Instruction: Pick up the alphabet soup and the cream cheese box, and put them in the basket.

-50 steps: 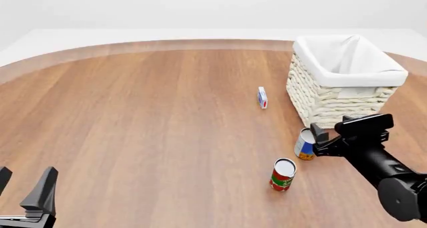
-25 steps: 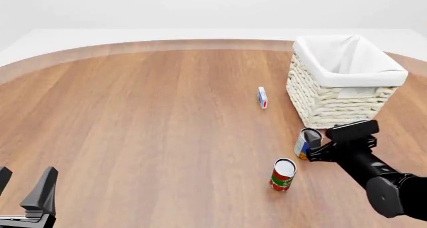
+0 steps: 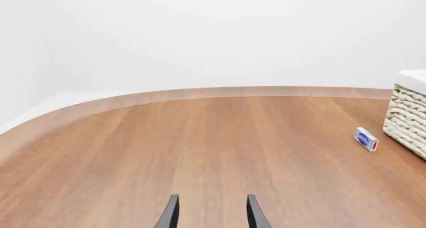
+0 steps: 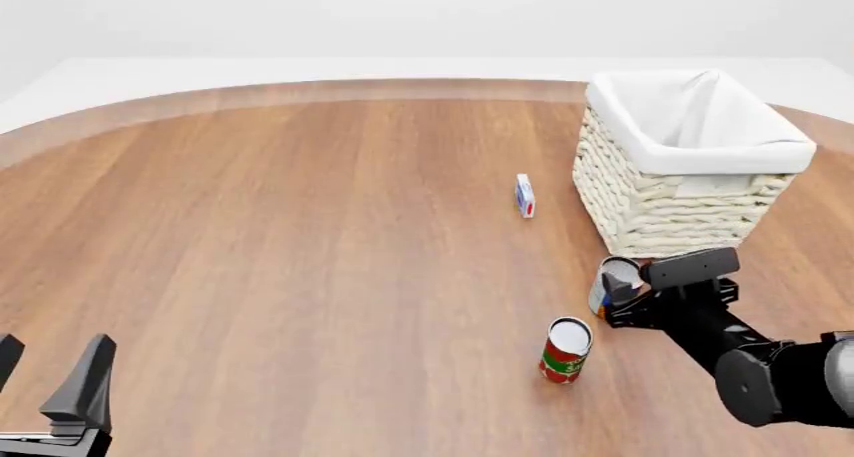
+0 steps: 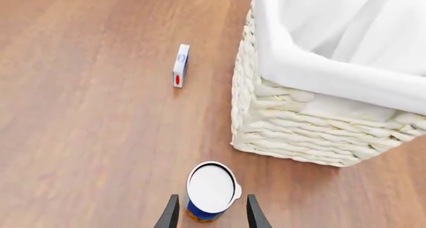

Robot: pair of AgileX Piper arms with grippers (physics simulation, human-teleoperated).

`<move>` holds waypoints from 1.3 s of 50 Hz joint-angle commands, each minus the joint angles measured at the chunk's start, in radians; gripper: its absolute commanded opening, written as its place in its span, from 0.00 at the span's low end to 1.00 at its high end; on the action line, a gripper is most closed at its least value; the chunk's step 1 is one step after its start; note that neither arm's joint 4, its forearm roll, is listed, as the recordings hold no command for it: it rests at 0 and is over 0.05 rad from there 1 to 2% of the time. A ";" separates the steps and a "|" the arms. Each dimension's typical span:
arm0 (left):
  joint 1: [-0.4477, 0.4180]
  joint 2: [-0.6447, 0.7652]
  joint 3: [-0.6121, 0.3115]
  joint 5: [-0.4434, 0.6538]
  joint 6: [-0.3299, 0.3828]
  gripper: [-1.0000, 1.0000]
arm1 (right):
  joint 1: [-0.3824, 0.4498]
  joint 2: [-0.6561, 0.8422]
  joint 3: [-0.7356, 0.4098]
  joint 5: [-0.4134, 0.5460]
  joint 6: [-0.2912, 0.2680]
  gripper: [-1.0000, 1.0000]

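The alphabet soup (image 4: 609, 287) stands upright on the table in front of the basket (image 4: 663, 209); its silver top and blue label show in the right wrist view (image 5: 210, 189). My right gripper (image 4: 618, 293) is open and low, with one finger on each side of the can and a small gap to each (image 5: 211, 215). The cream cheese box (image 4: 525, 195) stands on edge left of the basket, also seen as the cream cheese box (image 5: 180, 65) and the cream cheese box (image 3: 366, 139). My left gripper (image 4: 47, 389) stays open at the near left, holding nothing (image 3: 211, 215).
A red-and-green can (image 4: 566, 350) stands upright just in front and to the left of the soup, near my right arm. The basket (image 5: 300, 133) has a white cloth lining over its rim; its wall edge shows as the basket (image 3: 406, 122).
My right gripper has sunk lower and come nearer, so its fingers now straddle the soup can. The can, box and left arm have not moved.
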 commanded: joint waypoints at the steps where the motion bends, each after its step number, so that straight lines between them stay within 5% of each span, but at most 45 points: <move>1: 0.000 0.000 0.000 0.000 0.000 1.00 | 0.000 0.055 -0.013 -0.020 0.005 1.00; 65: 0.000 0.000 0.000 0.000 0.000 1.00 | -0.024 0.286 -0.064 -0.096 0.022 1.00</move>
